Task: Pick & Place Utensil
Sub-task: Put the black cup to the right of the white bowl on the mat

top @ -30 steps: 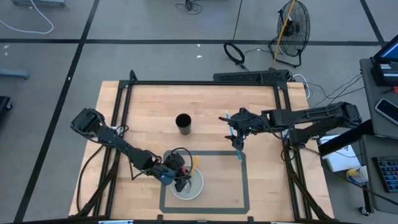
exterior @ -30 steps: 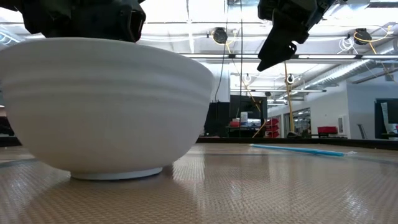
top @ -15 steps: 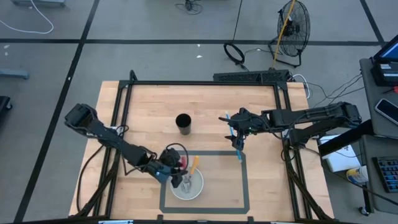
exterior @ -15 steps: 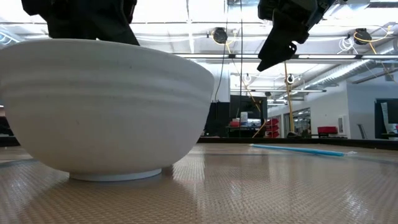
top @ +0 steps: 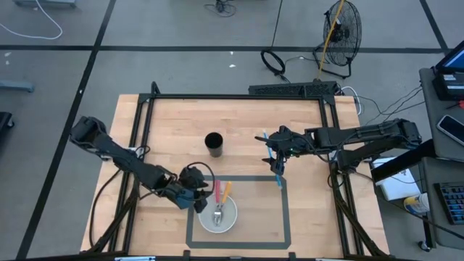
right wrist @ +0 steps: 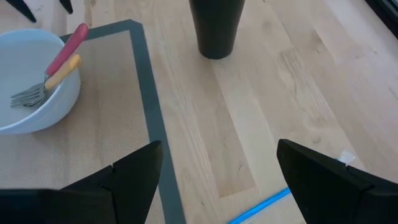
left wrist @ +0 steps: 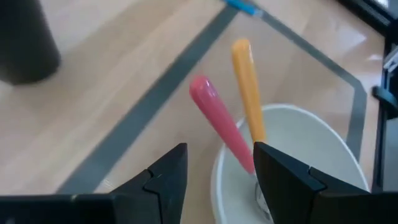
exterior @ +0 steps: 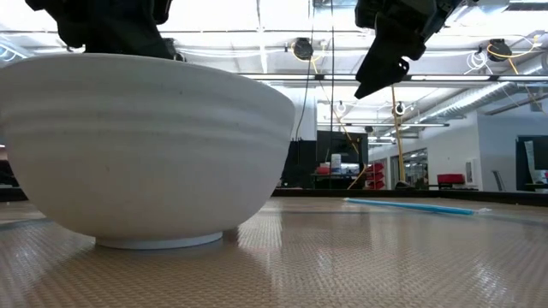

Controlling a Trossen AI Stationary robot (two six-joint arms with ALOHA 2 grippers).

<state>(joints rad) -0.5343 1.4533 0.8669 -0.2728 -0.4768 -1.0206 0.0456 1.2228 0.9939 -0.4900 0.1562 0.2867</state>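
High view: a wooden worktop (top: pixel 239 123) is lying under both arms. The left pincer (top: pixel 194 190) is hanging just beside a white bowl (top: pixel 230 220) inside a grey taped square. Two forks are leaning in the bowl, a red-handled fork (top: pixel 216 193) and an orange-handled fork (top: pixel 226 191), handles sticking out over the rim. A black cup (top: pixel 213 143) is standing well apart. The right pincer (top: pixel 273 145) is waiting above a blue utensil (top: pixel 276 168) on the worktop.

Low view: the bowl is filling the near side, hiding the forks completely. The blue utensil is showing as a thin line farther off.

Left wrist view: the left pincer's fingers are partly open, holding nothing, with both handles showing between them.

Right wrist view: the right pincer's fingers are wide apart and empty; only one end of the blue utensil is showing.

The blue utensil looks light, stiff and thin, probably slippery, lying flat; gripping mid-length, across its width, seems safest. What kind of utensil it is cannot be made out.
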